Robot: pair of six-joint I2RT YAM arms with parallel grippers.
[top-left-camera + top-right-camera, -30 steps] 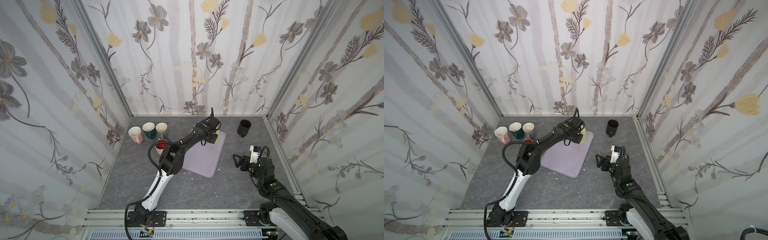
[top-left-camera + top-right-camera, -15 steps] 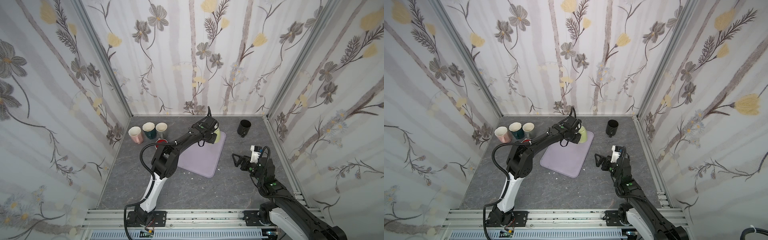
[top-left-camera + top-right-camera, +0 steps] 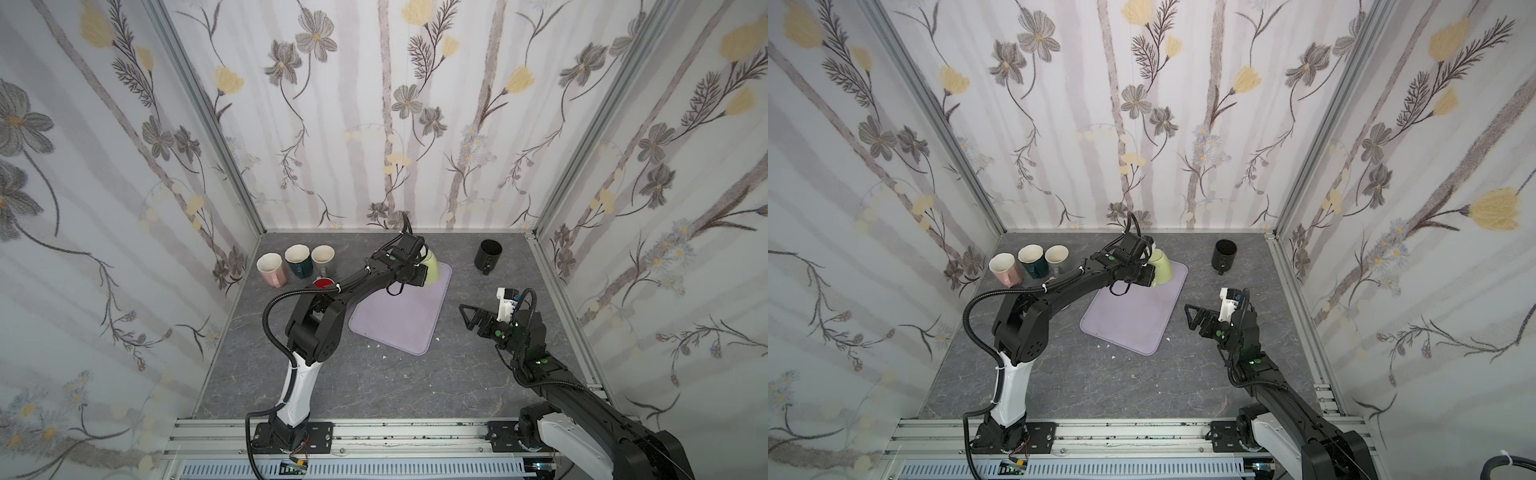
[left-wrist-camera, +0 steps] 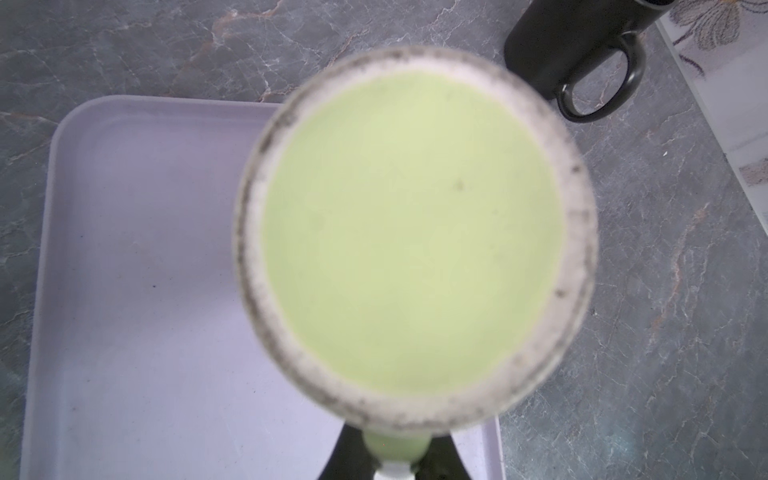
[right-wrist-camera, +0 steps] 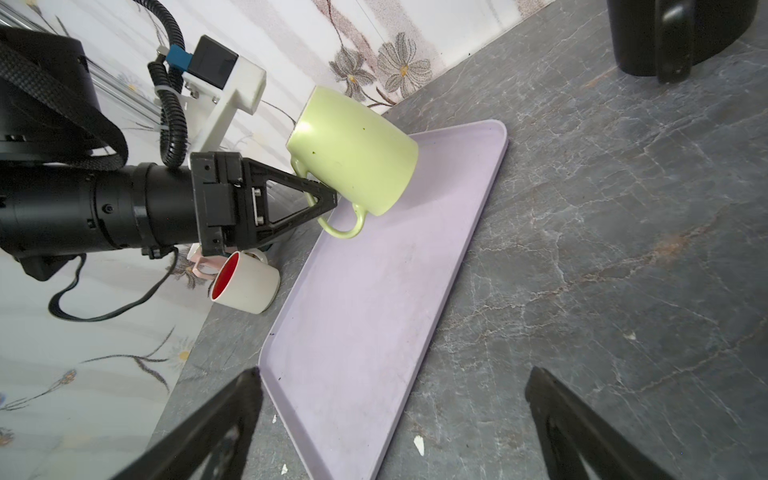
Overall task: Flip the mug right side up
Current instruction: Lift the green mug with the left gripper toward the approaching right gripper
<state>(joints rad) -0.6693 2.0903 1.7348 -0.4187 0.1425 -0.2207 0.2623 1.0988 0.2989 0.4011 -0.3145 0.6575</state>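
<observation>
Mug above far corner of tray — cup row left, lone cup right.

Looks down from high on the whole table in both top views; sees the mug close from each wrist.

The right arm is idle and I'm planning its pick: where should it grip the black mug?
Probably the handle, approached from the robot's side: the black mug stands with its loop jutting toward the open right tool, a thin part to pinch.
</observation>
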